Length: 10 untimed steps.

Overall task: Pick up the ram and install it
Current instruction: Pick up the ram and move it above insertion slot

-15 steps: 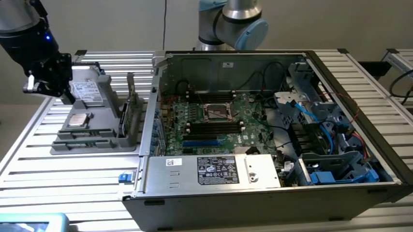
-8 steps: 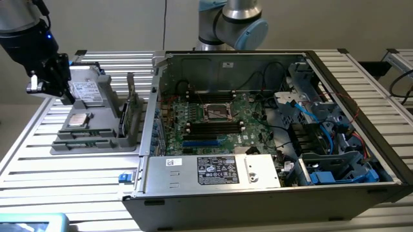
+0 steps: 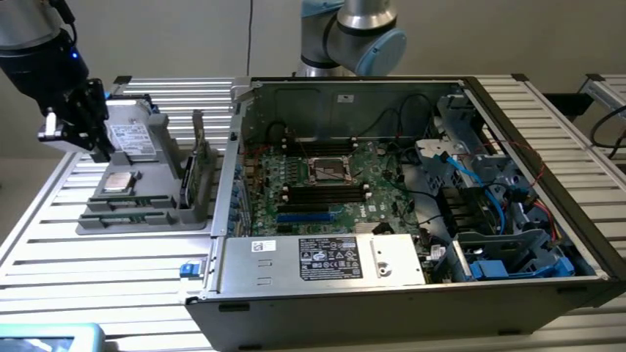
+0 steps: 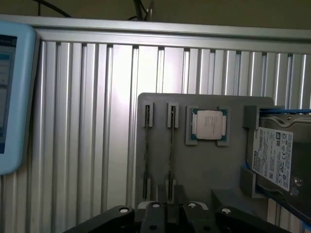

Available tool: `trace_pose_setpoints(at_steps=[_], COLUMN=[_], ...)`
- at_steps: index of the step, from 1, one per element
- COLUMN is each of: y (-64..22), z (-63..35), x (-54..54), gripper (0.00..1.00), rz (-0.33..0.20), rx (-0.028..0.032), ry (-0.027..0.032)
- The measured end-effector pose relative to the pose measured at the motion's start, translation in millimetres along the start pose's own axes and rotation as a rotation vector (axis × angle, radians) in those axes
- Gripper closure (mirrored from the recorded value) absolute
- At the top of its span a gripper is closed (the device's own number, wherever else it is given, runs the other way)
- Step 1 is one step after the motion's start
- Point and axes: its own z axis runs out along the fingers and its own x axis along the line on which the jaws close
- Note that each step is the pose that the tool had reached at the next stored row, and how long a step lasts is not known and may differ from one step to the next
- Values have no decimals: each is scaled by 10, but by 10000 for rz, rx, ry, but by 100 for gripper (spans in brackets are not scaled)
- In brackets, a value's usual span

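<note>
Claw (image 3: 95,145) hangs off the exterior view's left, up by the edge of the grey tray (image 4: 209,170). Open or clenched?

Clenched, or nearly so. I see nothing carried in it, though.

So where's the ram (image 4: 171,150)?

In the tray, standing on its thin edge, with a second stick (image 4: 147,145) just beside it and parallel. The wrist view puts the claw at one end of the ram, almost in line with it. So its long axis runs straight away from the claw, not across it.

And further along?

Processor (image 4: 210,124) in its own pocket next to the sticks, then the hard drive (image 4: 274,155) at the tray's other end. To the exterior view's right of all that is the open computer case (image 3: 293,103), well apart from the claw. The motherboard (image 3: 377,158) lies flat inside, and its long slots (image 3: 323,194) run crosswise in that view.

Not installed, then?

I'd judge not: both sticks are in the tray, apart from the board.
</note>
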Motion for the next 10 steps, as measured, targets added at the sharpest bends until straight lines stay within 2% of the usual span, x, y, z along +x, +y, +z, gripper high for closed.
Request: trace_pose_setpoints(at_steps=[1, 2, 4, 5, 10], y=[0, 0, 1, 1, 3], z=[2, 4, 18, 32, 90], x=[3, 7, 17, 21, 43], gripper=[76, 64, 64, 58, 58], rz=[-1, -1, 7, 16, 52], rx=[2, 0, 1, 0, -3], ry=[-2, 0, 0, 7, 59])
